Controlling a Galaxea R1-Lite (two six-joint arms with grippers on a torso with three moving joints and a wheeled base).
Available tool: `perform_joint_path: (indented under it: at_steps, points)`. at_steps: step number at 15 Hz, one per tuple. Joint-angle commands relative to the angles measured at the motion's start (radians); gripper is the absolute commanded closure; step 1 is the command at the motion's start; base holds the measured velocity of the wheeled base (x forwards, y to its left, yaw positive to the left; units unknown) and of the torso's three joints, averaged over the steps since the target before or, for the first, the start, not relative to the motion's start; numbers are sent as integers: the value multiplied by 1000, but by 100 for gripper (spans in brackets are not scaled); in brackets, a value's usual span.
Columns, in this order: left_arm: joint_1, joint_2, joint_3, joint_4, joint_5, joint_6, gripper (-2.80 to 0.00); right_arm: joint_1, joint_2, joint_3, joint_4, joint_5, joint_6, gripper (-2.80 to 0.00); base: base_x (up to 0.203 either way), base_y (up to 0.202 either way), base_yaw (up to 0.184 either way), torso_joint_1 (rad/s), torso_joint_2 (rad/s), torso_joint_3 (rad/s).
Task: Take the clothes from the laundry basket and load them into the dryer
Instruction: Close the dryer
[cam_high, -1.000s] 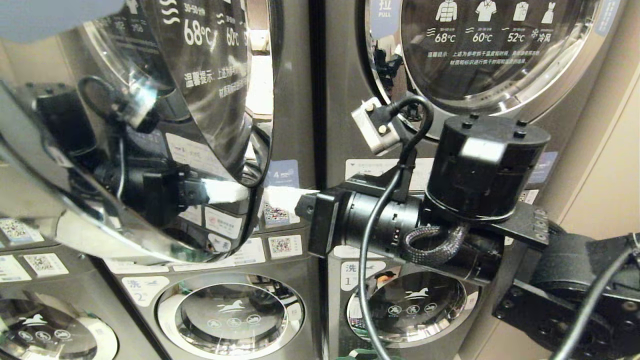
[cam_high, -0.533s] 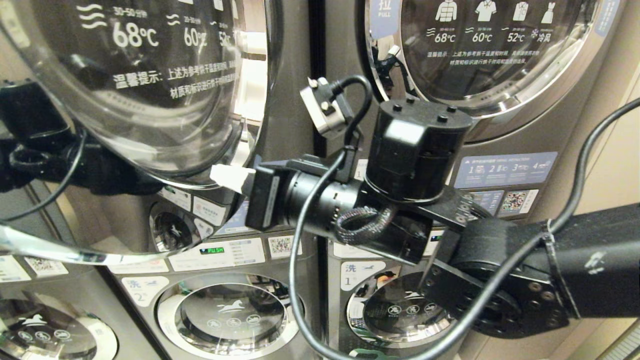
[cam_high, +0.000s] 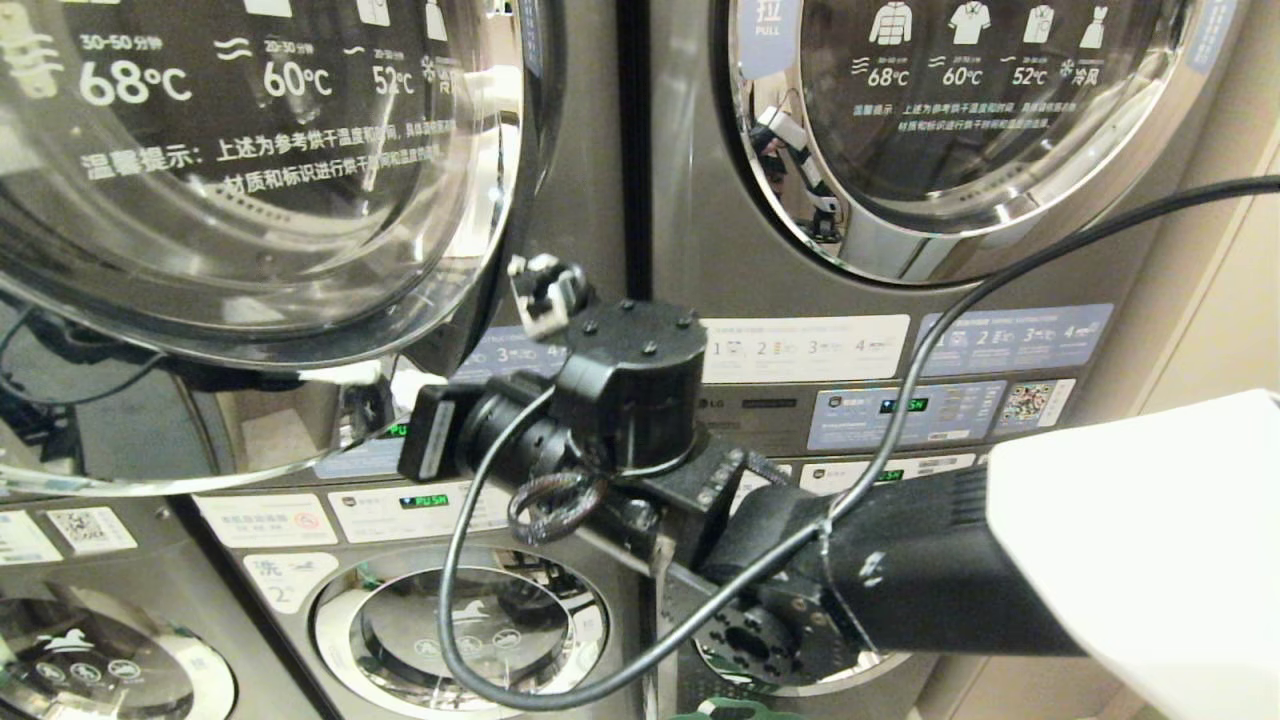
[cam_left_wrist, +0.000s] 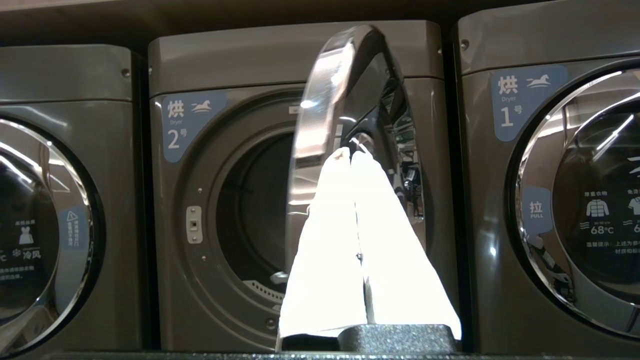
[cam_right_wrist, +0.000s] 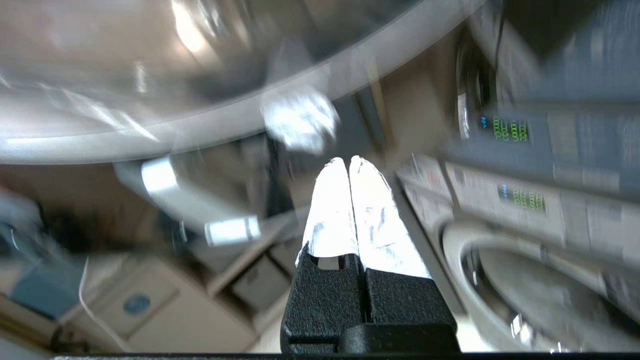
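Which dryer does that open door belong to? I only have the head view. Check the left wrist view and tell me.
Observer: The door is on the dryer marked 2. It stands swung out, edge-on to that camera, and leaves the drum opening uncovered.
Operator: Now report the left end effector. I can't see it in my view.
Observer: The left end effector points at the door's edge. Its fingers are pressed together with nothing between them.
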Motion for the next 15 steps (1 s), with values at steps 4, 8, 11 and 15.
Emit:
perform_joint_path:
  at_steps: [4, 8, 11, 15]
  points:
    - [0, -11, 62, 4, -73, -6, 0, -26, -74, 169, -16, -78, -93, 0, 0, 0, 0, 0, 0, 0]
    - [3, 48, 185, -1, -117, 133, 0, -84, -207, 266, -16, -131, -228, 0, 0, 0, 0, 0, 0, 0]
    - [2, 110, 259, -3, -116, 214, 0, -156, -369, 424, -19, -131, -286, 0, 0, 0, 0, 0, 0, 0]
    - [-26, 205, 313, -44, -175, 265, 0, -412, -605, 635, -82, -119, -332, 0, 0, 0, 0, 0, 0, 0]
